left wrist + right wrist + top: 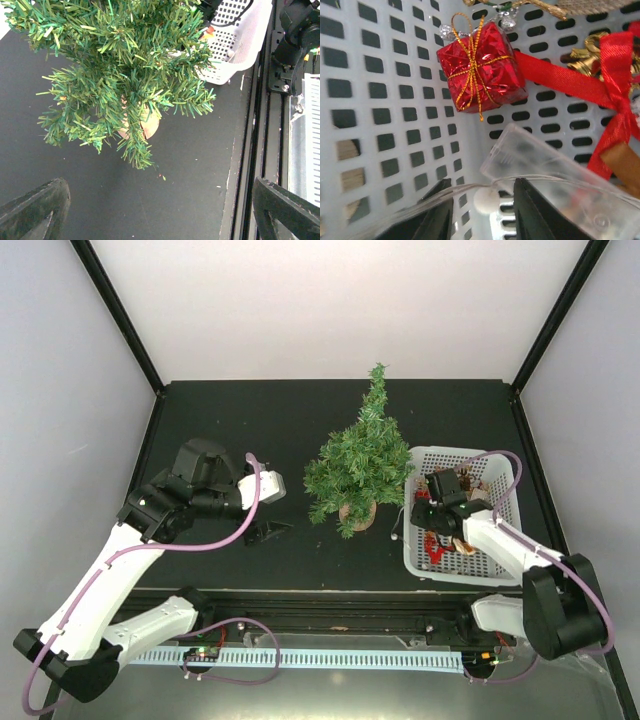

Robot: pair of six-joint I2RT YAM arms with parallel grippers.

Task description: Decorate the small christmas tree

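The small christmas tree [358, 462] stands upright on its round tan base [357, 513] at mid-table; it also fills the top of the left wrist view [115, 65]. I see no ornaments on it. My left gripper [272, 508] is open and empty, left of the tree, high over the table. My right gripper [435, 527] is down inside the white basket [505, 468]. Its jaws [482, 215] stand partly open around a white bead light [487, 200] on a thin wire, next to a clear battery box [545, 170]. A red foil gift box [480, 67] lies just beyond.
The basket also holds a red ribbon bow [615, 75] and gold bells [585, 55]. It stands right of the tree, almost touching its branches [235, 45]. The table's front rail [260, 150] runs near the left gripper. Black frame posts stand at the back corners.
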